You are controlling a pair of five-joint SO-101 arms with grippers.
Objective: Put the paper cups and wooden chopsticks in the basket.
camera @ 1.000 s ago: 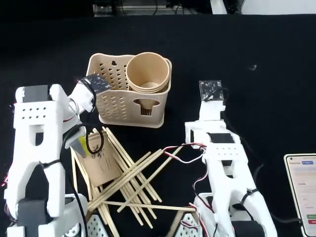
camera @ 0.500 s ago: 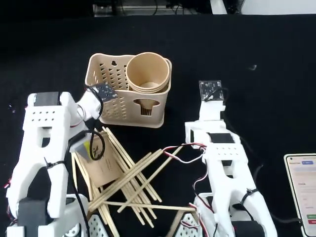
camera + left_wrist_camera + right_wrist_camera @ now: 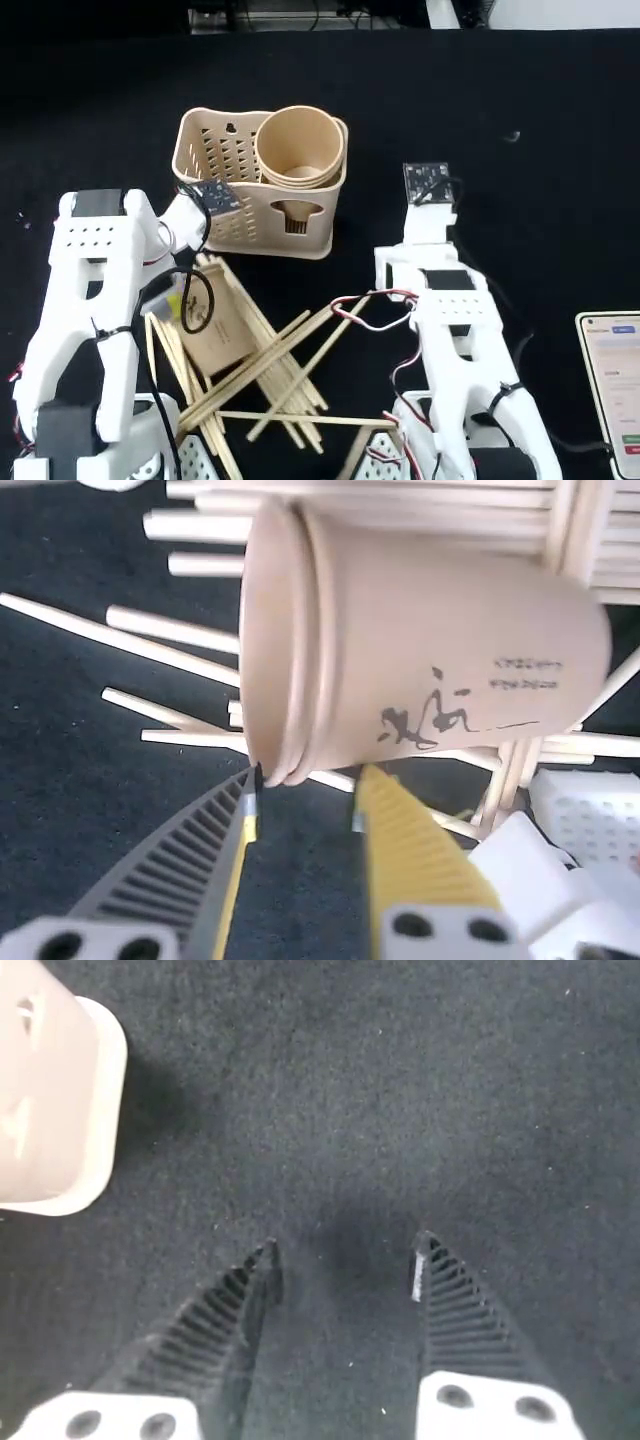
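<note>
**Loose cups on their side, left end effector at their rims**

Two nested paper cups lie on their side on top of the scattered wooden chopsticks [image 3: 265, 365], in front of the basket [image 3: 225, 215]. Their rims sit right at the tips of the left end effector [image 3: 303, 783], which is parted only narrowly and holds nothing. More cups, the stacked cups [image 3: 300, 148], stand upright in one end of the basket.

The likeliest upset is the cups rolling or sliding. They rest on round sticks, so a nudge at the rims could send them away before the fingers close. A hard pinch on the thin paper wall could crush them, and the fingers could snag a chopstick underneath and drag the crossed pile about.

The basket wall stands close behind the left arm, and the stack leaves only the basket's other end free. The right end effector [image 3: 345, 1255] hangs partly open over the bare black table [image 3: 540, 120] beside the basket's corner, holding nothing. Red and white wires [image 3: 365, 308] loop over some chopstick ends. A smartphone [image 3: 610, 385] lies well apart.
</note>
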